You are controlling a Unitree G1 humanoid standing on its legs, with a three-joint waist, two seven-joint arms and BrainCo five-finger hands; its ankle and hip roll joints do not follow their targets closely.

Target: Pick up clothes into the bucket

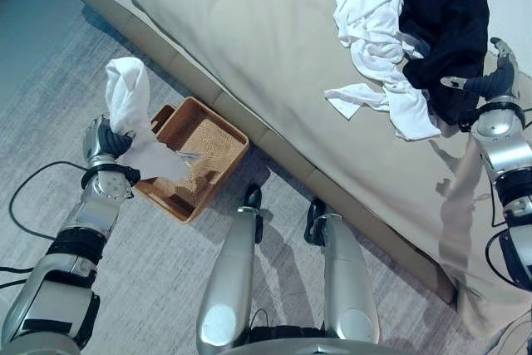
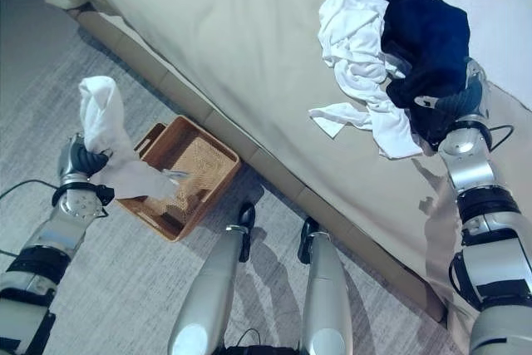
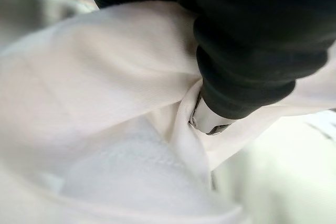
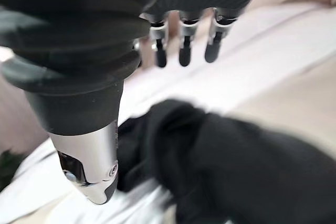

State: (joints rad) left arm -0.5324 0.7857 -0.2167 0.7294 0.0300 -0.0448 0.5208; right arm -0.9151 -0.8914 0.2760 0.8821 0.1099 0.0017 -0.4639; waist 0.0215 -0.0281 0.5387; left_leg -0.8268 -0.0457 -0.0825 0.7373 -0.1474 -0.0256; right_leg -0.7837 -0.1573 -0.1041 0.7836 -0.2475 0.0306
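My left hand [image 1: 106,139] is shut on a white garment [image 1: 129,97], which stands up above the fist and trails down over the near left edge of the woven brown basket [image 1: 218,116] on the floor. In the left wrist view the white cloth [image 3: 105,103] wraps round the hand [image 3: 247,51]. On the bed lie a black garment [image 1: 445,14] and a crumpled white garment [image 1: 374,31] beside it. My right hand [image 1: 497,81] moves above the black garment's right edge. Its fingers [image 4: 184,51] are straight, with the black cloth [image 4: 236,171] beneath them.
The bed [image 1: 249,31] has a beige cover and runs diagonally across the view, its low edge just behind the basket. Grey carpet [image 1: 50,64] surrounds the basket.
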